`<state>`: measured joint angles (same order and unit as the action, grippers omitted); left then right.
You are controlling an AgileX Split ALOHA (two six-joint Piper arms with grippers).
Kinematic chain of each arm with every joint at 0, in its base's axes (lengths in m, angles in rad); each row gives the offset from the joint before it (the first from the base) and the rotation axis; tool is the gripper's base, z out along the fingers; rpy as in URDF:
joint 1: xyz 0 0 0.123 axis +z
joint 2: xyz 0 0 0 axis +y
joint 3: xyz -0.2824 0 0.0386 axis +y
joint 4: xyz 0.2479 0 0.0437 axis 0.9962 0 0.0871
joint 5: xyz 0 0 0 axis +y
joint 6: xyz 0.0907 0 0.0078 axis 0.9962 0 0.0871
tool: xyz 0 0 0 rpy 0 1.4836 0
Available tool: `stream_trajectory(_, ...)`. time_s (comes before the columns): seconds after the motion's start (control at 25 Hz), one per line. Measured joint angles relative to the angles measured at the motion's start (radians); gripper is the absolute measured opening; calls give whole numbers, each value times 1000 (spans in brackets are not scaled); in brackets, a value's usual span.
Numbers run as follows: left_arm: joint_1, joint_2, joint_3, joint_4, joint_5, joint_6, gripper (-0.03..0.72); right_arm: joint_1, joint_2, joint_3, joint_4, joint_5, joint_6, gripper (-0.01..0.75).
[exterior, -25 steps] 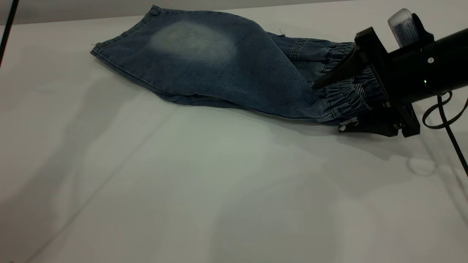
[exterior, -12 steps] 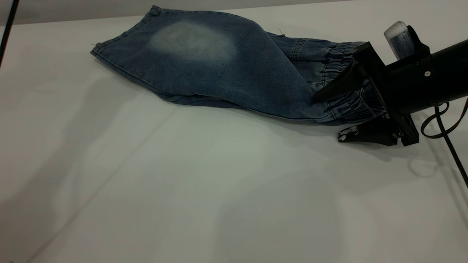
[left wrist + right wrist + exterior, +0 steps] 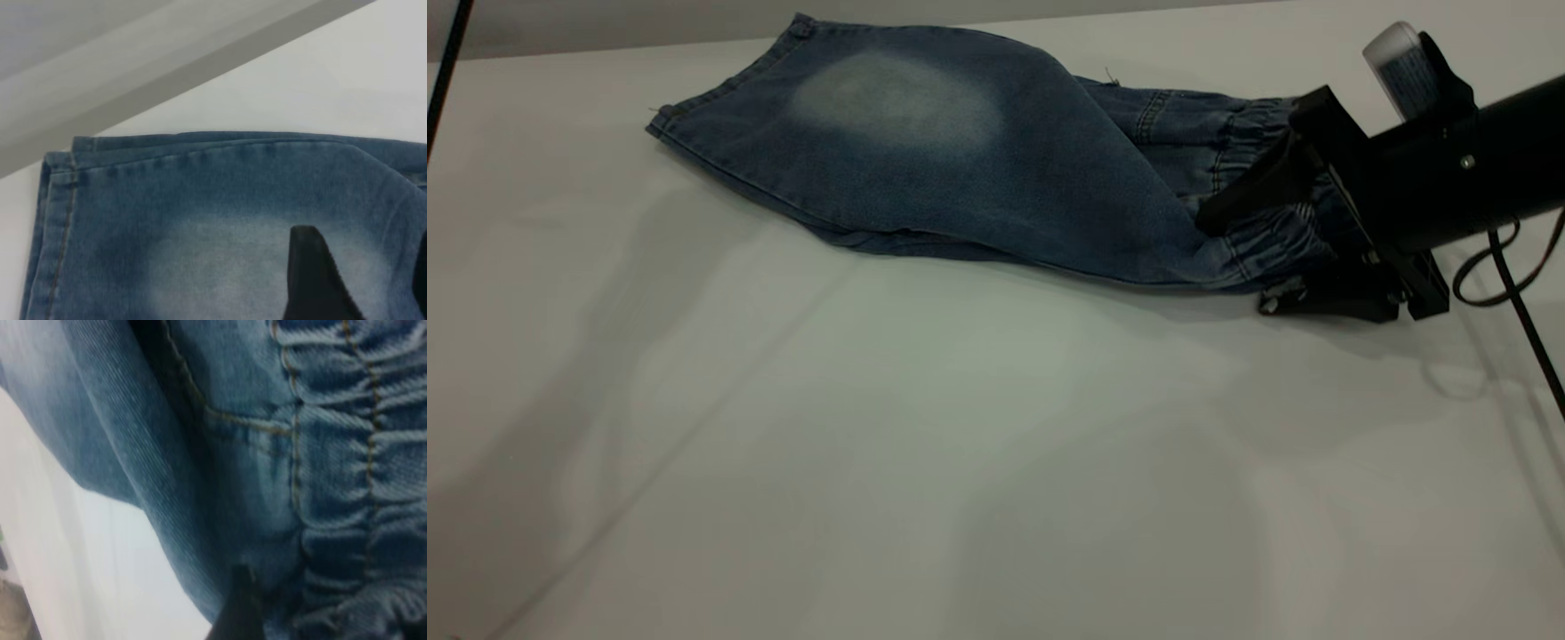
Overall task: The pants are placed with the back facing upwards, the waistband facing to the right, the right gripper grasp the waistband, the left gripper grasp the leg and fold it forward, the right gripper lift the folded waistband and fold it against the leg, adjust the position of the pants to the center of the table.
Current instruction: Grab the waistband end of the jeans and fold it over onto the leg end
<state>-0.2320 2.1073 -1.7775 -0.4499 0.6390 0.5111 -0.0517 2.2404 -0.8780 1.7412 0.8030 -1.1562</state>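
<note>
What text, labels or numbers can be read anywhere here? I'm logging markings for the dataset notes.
None can be read.
The pale cylinder on the right gripper bears a printed label, too small and blurred to read.
The pants show only a bleached patch, no print or tag facing up.

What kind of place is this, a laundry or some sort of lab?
Probably a robot test bench, not a laundry: one pair of denim shorts lies alone on a bare white table, and a black robot claw grips the waistband.

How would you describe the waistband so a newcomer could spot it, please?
On the white table lie folded denim shorts. Follow them rightward to the black right claw. The waistband is the gathered, ruched strip there, unlike the smooth leg fabric.
</note>
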Motion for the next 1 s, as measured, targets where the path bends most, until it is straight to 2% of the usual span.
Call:
stream_trajectory(0.36,0,0,0,0,0,0,344,-44,1,-27,3,-25,178,587)
stream_trajectory(0.6,0,0,0,0,3,0,344,-101,1,-27,3,-23,185,587)
stream_trajectory(0.88,0,0,0,0,7,1,344,-97,16,-58,4,16,183,587)
stream_trajectory(1.0,0,0,0,0,8,2,344,-97,16,-66,3,-20,183,587)
